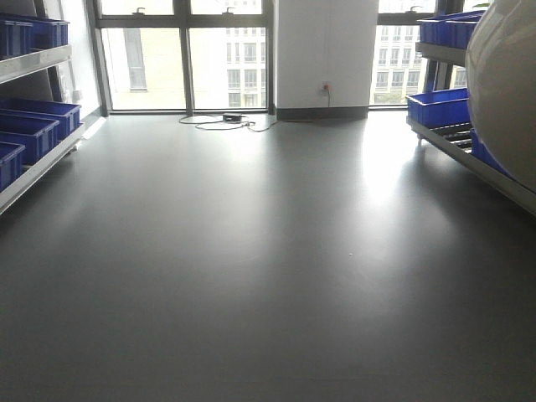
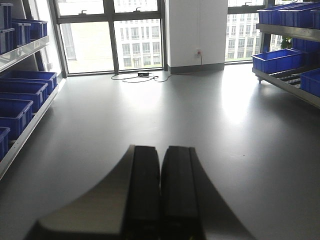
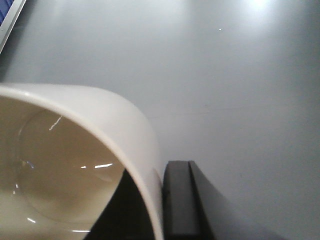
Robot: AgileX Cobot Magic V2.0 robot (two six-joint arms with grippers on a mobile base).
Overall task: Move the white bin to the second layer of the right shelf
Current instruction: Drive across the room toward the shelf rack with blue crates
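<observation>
Fingers (image 3: 179, 200) of the right gripper (image 3: 153, 175) pinch the wall of the white bin (image 3: 75, 165) at its rim. One dark finger lies against the outside. The other shows as a dark shape inside the mouth, with the cream wall clamped between them. The right wrist view looks partly into the bin's smooth interior, and the grey floor (image 3: 225, 75) lies beyond it, so the bin hangs above the floor, carried by that arm alone.

Fingers (image 2: 145, 195) of the left gripper (image 2: 160, 152) are pressed together with only a thin seam between them, and they hold nothing. That gripper points level across the open floor toward the far windows (image 2: 110, 40).

In the front view the white bin (image 1: 502, 92) fills the upper right edge, near the camera. It overlaps the right shelf roller level (image 1: 456, 132), where a blue crate (image 1: 440, 105) sits at the far end. Whether the bin touches the rack cannot be told. More blue crates (image 1: 33, 126) line the left shelf (image 1: 42, 163), well apart from both arms.
</observation>
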